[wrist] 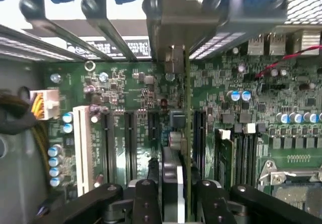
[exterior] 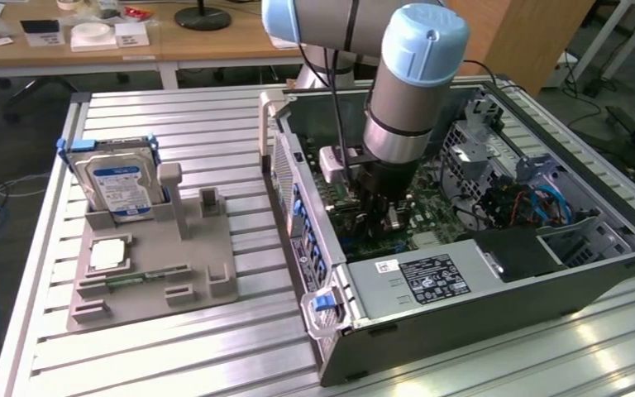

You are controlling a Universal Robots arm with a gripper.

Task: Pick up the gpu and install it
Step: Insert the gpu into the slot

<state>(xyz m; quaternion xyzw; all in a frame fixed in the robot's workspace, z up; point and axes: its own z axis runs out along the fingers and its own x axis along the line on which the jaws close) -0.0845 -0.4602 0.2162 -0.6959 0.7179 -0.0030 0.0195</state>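
The gpu (wrist: 182,133) stood on edge in a slot of the motherboard (wrist: 126,88), its pale bracket end against the rear wall of the case (exterior: 494,306). The claw (wrist: 173,194) sat directly over the card's near end, one finger on each side of it. The fingers (wrist: 146,199) lay close beside the card, but whether they pressed it or stood just clear could not be told.

In the exterior view the arm (exterior: 412,91) reached straight down into the case, with the claw (exterior: 382,217) low over the motherboard.

A white label and a black label lay on the power supply (exterior: 422,277), their print too small to read. To the exterior view's left of the case stood one grey holder (exterior: 152,273) carrying one hard drive (exterior: 119,186) with a blue-white label, writing unreadable, and one small green memory stick (exterior: 119,285). One white slot (wrist: 83,148) stood beside several black ones on the motherboard.
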